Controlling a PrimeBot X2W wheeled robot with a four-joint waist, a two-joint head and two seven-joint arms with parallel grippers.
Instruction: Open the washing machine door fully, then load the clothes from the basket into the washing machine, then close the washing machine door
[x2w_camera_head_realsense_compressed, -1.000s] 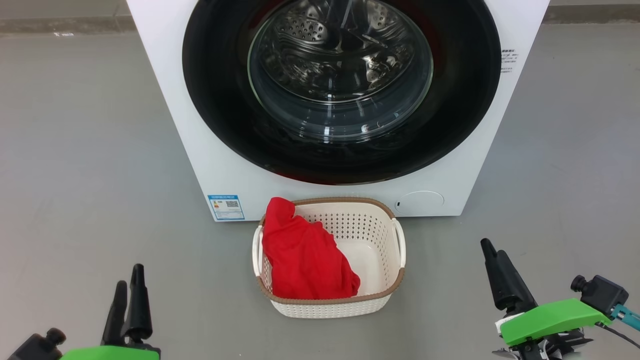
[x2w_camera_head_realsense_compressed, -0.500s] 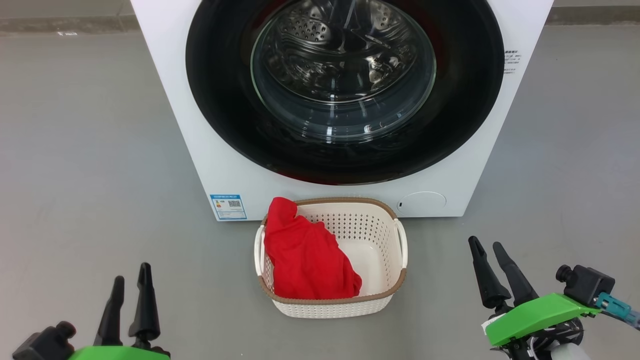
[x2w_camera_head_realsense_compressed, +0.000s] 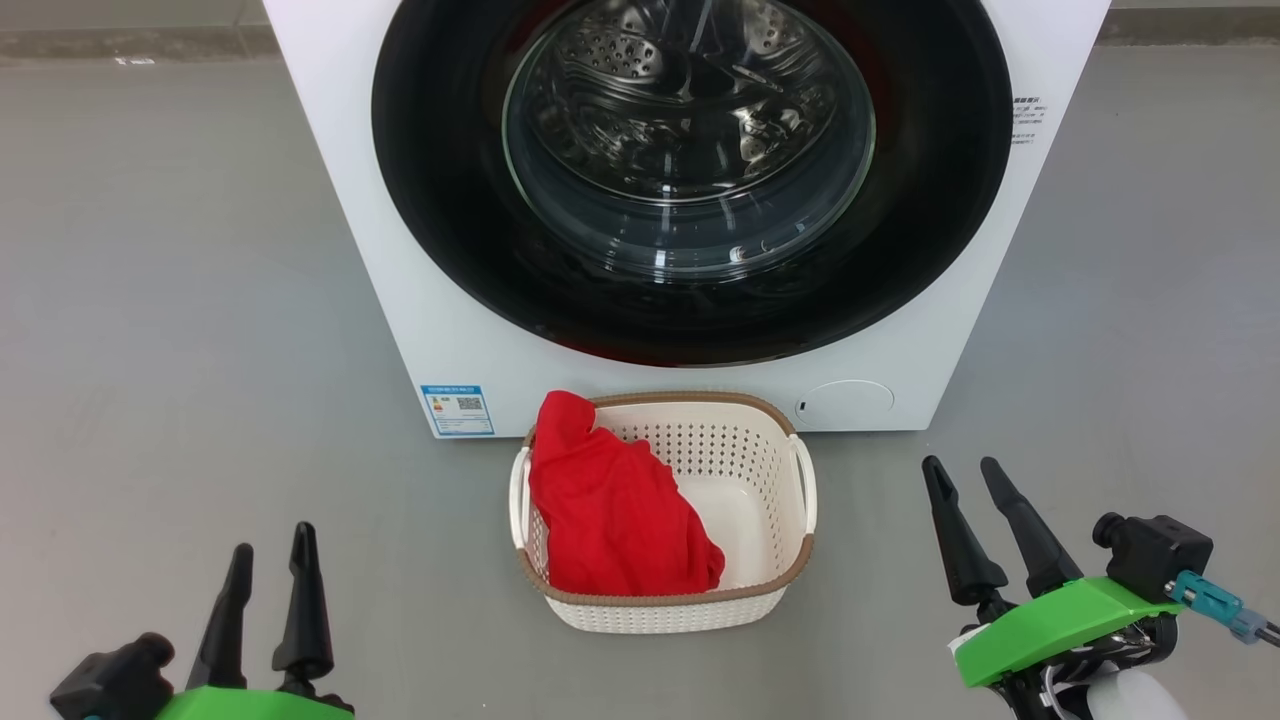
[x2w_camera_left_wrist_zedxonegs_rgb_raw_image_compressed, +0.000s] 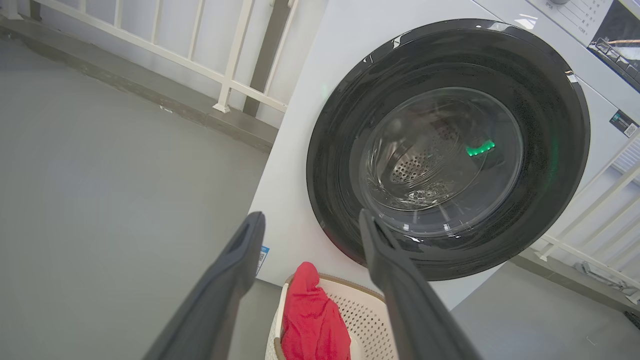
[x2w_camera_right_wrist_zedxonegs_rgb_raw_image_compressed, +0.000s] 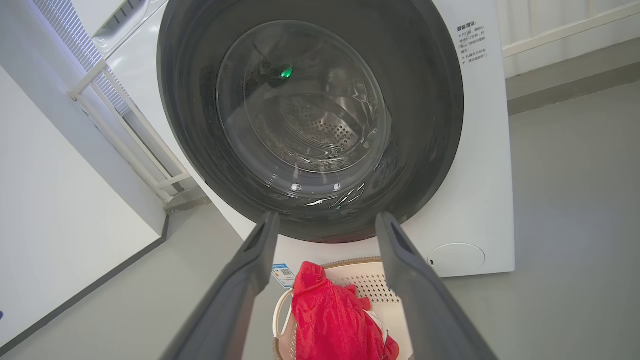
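The washing machine (x2w_camera_head_realsense_compressed: 450, 330) is a big white box on the grey floor (x2w_camera_head_realsense_compressed: 180, 300). Its door (x2w_camera_head_realsense_compressed: 690, 160) lies shut flat against the front. The door has a wide glossy black rim (x2w_camera_head_realsense_compressed: 430, 200) around a clear domed glass, and the steel perforated drum (x2w_camera_head_realsense_compressed: 640, 60) shows through the glass. A blue sticker (x2w_camera_head_realsense_compressed: 457, 410) sits at the front's lower left corner and a small round flap (x2w_camera_head_realsense_compressed: 850, 402) at its lower right.

The basket (x2w_camera_head_realsense_compressed: 700, 455) stands on the floor just in front of the machine, below the door. It is cream-white with perforated walls, a brown rim and white side handles. The clothes (x2w_camera_head_realsense_compressed: 615, 515) are a crumpled red heap in its left half, one fold draped over the far left rim. (From the right wrist view a little white shows at the heap's edge.) The right half of the basket is bare.

The left pincer (x2w_camera_head_realsense_compressed: 273, 540) hangs low at the left above the floor, well apart from the basket. Its dark fingers point towards the machine and are spread wide, with nothing between them. The right pincer (x2w_camera_head_realsense_compressed: 960, 462) hangs at the right, also clear of the basket. Its fingers lean slightly inward, are equally spread and hold nothing. A green housing (x2w_camera_head_realsense_compressed: 1060, 620) sits behind its fingers.
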